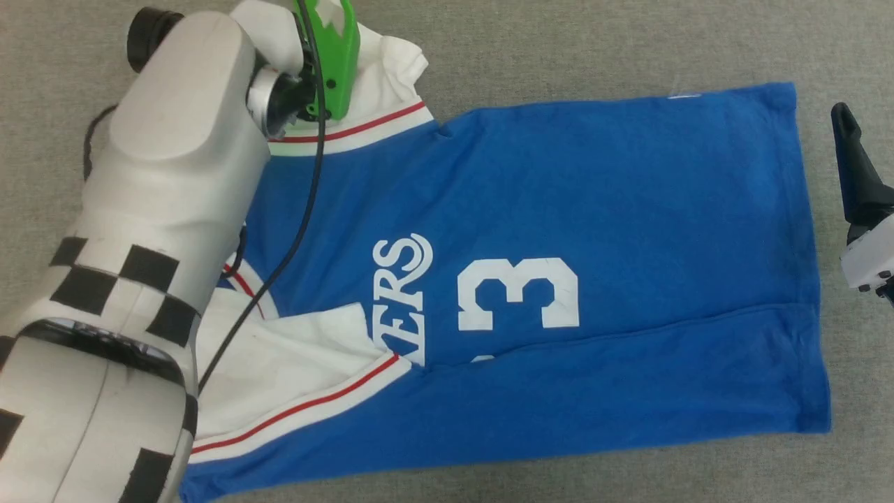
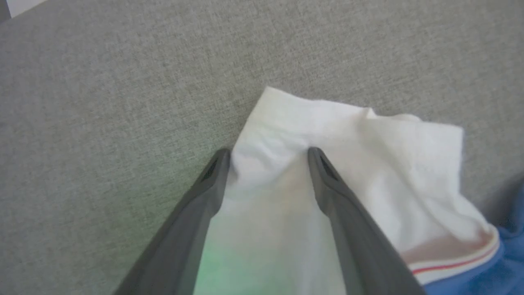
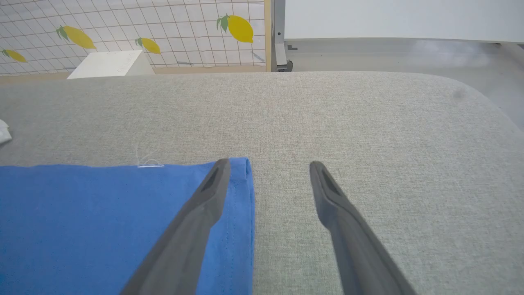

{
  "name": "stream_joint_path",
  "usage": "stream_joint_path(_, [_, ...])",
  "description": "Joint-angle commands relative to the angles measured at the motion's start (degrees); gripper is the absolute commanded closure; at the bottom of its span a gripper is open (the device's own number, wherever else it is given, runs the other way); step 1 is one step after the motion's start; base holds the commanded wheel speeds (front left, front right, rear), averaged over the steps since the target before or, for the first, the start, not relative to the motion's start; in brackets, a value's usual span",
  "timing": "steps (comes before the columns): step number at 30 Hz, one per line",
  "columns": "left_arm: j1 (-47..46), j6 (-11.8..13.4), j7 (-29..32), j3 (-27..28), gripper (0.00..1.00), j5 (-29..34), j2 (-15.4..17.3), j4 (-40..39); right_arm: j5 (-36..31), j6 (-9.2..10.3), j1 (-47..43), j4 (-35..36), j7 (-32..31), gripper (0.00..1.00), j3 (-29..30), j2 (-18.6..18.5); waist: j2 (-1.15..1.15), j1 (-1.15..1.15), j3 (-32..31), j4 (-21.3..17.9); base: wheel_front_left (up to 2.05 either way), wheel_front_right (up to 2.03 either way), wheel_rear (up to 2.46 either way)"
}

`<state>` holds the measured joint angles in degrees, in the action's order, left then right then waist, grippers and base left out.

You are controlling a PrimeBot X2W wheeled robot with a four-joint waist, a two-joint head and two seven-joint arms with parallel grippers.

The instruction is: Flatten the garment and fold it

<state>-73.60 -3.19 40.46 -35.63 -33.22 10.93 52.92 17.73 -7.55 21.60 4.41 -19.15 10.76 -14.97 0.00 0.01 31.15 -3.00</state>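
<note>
Grey woven fabric covers the worktop (image 1: 559, 42), and the shirt (image 1: 594, 209) lies sideways across it, collar end to the robot's left and hem to its right. Its near long side looks already turned in over the body, with the near sleeve lying on the blue. The far sleeve (image 2: 327, 135) sticks out rumpled, so bringing it in is probably the step in hand.

The left forearm (image 1: 160, 175) reaches across the collar end, wrist bent down over that sleeve. The left fingers (image 2: 202, 192) stand wide, one over bare worktop just beside the sleeve's edge, the other over the white cloth, holding nothing; whether the tips touch the cloth is hard to tell. To do it well, they should close near the cuff and lay the sleeve flat on the blue.

The right fingers (image 3: 204, 196) are also spread wide and empty, by the far hem corner (image 3: 241, 205), still well above the table.
</note>
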Motion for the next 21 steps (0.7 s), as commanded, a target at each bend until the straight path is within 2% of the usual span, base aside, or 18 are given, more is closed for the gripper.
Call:
stream_joint_path(1, [0.0, 0.6, 1.3, -0.4, 0.00, 0.6, 0.3, 1.2, 0.4, 0.06, -0.3, 0.5, 0.1, 0.00, 0.1, 0.2, 0.00, -0.01, 0.6, -0.5, 0.00, 0.00, 0.00])
stream_joint_path(2, [0.3, 0.8, 2.4, -0.6, 0.00, 0.6, 0.3, 1.7, 0.5, 0.06, -0.3, 0.6, 0.1, 0.00, 0.2, 0.2, 0.00, -0.01, 0.7, -0.6, 0.00, 0.00, 0.00])
stream_joint_path(3, [0.5, 0.8, 3.5, -0.7, 0.22, 0.3, 0.2, 2.1, 0.5, 0.06, -0.3, 0.8, 0.1, 0.00, 0.3, 0.1, 0.00, -0.01, 0.8, -0.5, 0.00, 0.00, 0.00])
stream_joint_path(4, [0.7, 0.8, 3.9, -0.5, 0.54, -0.1, 0.0, 2.2, 0.5, 0.06, -0.3, 0.9, 0.1, 0.00, 0.4, 0.1, 0.00, -0.01, 0.9, -0.5, 0.00, 0.00, 0.00])
stream_joint_path(5, [0.9, 0.6, 4.5, -0.4, 1.00, -0.5, -0.1, 2.3, 0.5, 0.06, -0.4, 1.0, 0.1, 0.00, 0.6, 0.1, 0.00, -0.01, 0.9, -0.5, 0.00, 0.00, 0.00])
stream_joint_path(9, [1.3, 0.1, 5.1, 0.1, 1.00, -2.0, -0.6, 1.8, 0.4, 0.06, -0.5, 1.2, -0.1, 0.00, 0.8, 0.1, 0.00, -0.01, 0.8, 0.0, 0.00, 0.00, 0.00])
stream_joint_path(14, [1.1, -0.6, 3.0, 1.9, 1.00, -4.1, -0.8, -0.3, 0.4, 0.06, 0.5, 1.6, -2.3, 0.00, -0.2, -1.3, 0.00, -0.01, 0.0, 0.6, 0.00, 0.00, 0.00])
stream_joint_path(17, [0.9, -0.8, 2.0, 3.3, 1.00, -5.5, -0.6, -1.7, 0.8, 0.06, 2.0, 1.6, -7.3, 0.00, -2.3, -3.3, 0.00, -0.01, -0.6, 0.7, 0.00, 0.00, 0.00])
stream_joint_path(21, [0.6, -0.9, 1.6, 4.2, 1.00, -6.4, 0.4, -3.9, 0.3, 0.06, 7.0, 1.1, -18.6, 0.00, -6.2, -6.7, 0.00, -0.01, -1.0, 0.7, 0.00, 0.00, 0.00])
